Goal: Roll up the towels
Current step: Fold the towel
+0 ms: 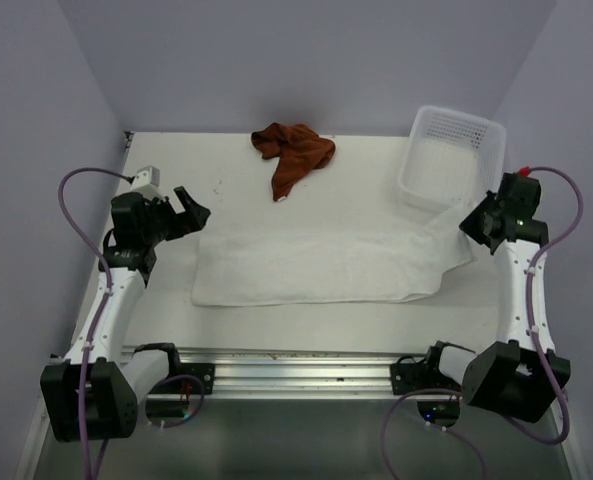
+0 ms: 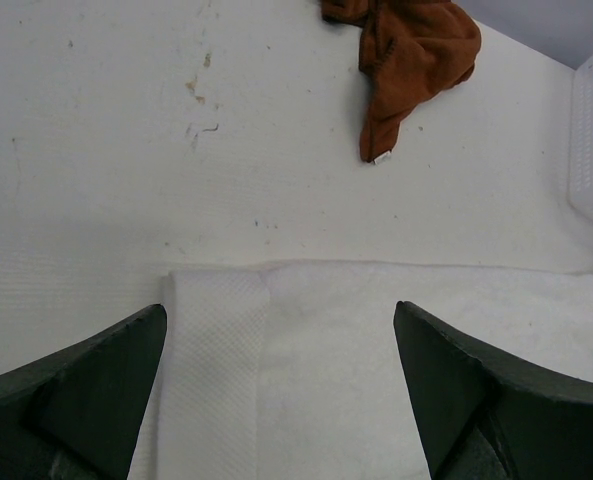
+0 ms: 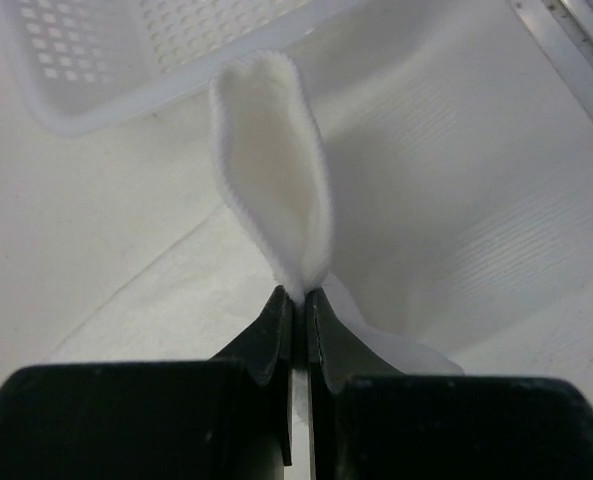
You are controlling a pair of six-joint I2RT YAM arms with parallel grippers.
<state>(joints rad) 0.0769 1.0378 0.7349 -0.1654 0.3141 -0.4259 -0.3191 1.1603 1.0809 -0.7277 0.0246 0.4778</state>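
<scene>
The right claw (image 3: 298, 292) has its jaws pressed together on a pinched loop of the white towel (image 3: 271, 170), which stands up as a narrow fold above the fingertips. This is the towel's right-hand corner, raised just beside the basket (image 1: 456, 113). The left claw (image 2: 281, 312) is spread wide and holds nothing. It hovers over the towel's left end, where a narrow strip of different weave runs along the edge — hem or fold-over, it cannot be told.

The white towel lies flat across the middle of the table (image 1: 226, 185), its long side running left to right between the two arms. The brown towel (image 1: 294, 152) lies crumpled near the far edge, well apart from both claws.

Step in hand, by judgement: one end of the white towel is taken up ahead of rolling, and no roll has formed yet. The next move probably calls for turning the raised corner over onto the flat cloth — evenly, and without dragging it against the basket.
</scene>
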